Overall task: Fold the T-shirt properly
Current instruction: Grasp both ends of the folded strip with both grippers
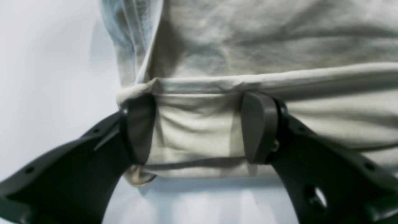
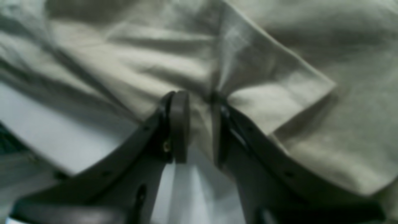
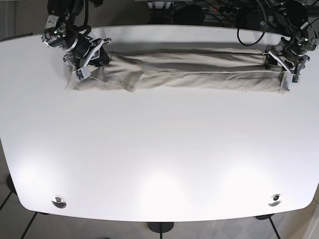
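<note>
The beige T-shirt (image 3: 199,72) lies folded lengthwise into a long narrow strip across the far part of the white table (image 3: 159,149). My right gripper (image 3: 88,63) is at the strip's left end in the base view. In the right wrist view the gripper (image 2: 199,124) is shut, with a bunch of shirt cloth (image 2: 124,62) pinched between its fingers. My left gripper (image 3: 287,67) is at the strip's right end. In the left wrist view it (image 1: 199,127) is open wide, its fingers (image 1: 258,127) straddling the shirt's folded hem (image 1: 248,81).
The table's far edge runs just behind the shirt, with dark cables and equipment (image 3: 224,10) beyond it. Two round fittings (image 3: 59,201) (image 3: 274,200) sit near the table's front edge. Bare table shows beside the shirt in the left wrist view (image 1: 46,62).
</note>
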